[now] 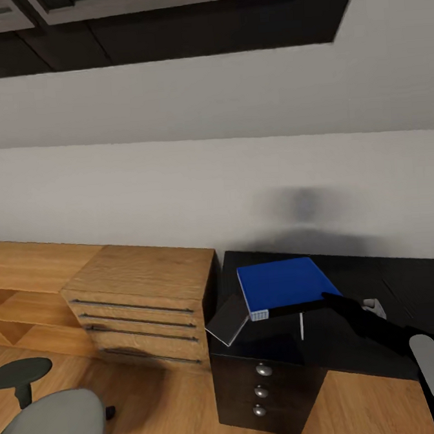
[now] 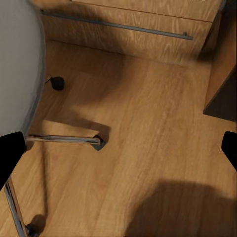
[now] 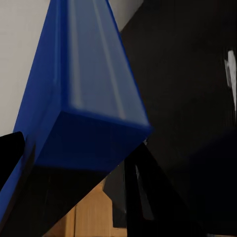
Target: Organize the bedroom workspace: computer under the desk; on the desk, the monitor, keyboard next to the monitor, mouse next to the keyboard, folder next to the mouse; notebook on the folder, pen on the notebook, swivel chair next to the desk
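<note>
The bright blue folder (image 1: 283, 285) hangs tilted just above the left end of the black desk (image 1: 376, 277), with my right gripper (image 1: 327, 297) shut on its near corner. Up close, the folder (image 3: 84, 84) sits between the dark fingers (image 3: 148, 192). The grey notebook (image 1: 227, 320) lies on the desk's left edge and overhangs it. The slim pale pen (image 1: 301, 325) lies below the folder. The swivel chair (image 1: 53, 426) stands at the lower left. My left gripper (image 2: 118, 148) is open over the floor beside the chair seat (image 2: 17, 59).
A light wooden drawer cabinet (image 1: 145, 300) stands against the desk's left side. The black pedestal drawers (image 1: 260, 390) face me. A small pale object (image 1: 376, 307) lies on the desk behind my right arm. Chrome chair legs (image 2: 64, 139) and a caster (image 2: 58, 83) rest on the wooden floor.
</note>
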Motion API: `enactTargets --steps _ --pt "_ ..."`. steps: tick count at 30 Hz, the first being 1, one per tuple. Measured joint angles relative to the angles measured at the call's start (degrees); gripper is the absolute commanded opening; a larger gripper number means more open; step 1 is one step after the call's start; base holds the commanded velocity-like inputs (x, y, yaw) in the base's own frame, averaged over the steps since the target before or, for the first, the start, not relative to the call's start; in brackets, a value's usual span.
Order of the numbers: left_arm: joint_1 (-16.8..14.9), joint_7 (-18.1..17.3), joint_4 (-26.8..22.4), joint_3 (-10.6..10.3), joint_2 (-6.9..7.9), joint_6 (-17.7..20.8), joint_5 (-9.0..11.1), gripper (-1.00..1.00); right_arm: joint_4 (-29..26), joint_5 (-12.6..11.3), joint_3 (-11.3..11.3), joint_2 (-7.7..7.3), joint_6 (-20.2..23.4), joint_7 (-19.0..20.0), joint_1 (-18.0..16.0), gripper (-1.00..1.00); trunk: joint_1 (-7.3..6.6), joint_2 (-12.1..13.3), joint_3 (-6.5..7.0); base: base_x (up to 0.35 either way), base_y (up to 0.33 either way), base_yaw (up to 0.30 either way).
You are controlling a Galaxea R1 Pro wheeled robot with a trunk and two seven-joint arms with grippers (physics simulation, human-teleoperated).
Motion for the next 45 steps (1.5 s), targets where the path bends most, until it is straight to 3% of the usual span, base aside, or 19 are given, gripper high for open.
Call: enactTargets --steps 16,27,45 --pt "0.0 0.0 0.0 -0.1 -0.01 0.0 0.0 1.00 0.0 -0.1 -0.3 -0.05 0.3 0.3 0.0 -1.00 0.00 0.0 0.70 0.000 0.000 -0.274" --pt "0.0 0.0 0.0 -0.1 -0.01 0.0 0.0 1.00 0.0 -0.1 -3.4 -0.05 0.6 0.3 0.2 -1.00 0.00 0.0 1.21 0.000 0.000 -0.270" --pt "0.0 0.0 0.0 -0.1 -0.01 -0.1 -0.1 1.00 0.1 0.1 -4.9 -0.05 0.6 0.2 0.2 -1.00 0.00 0.0 1.80 0.000 0.000 -0.270"
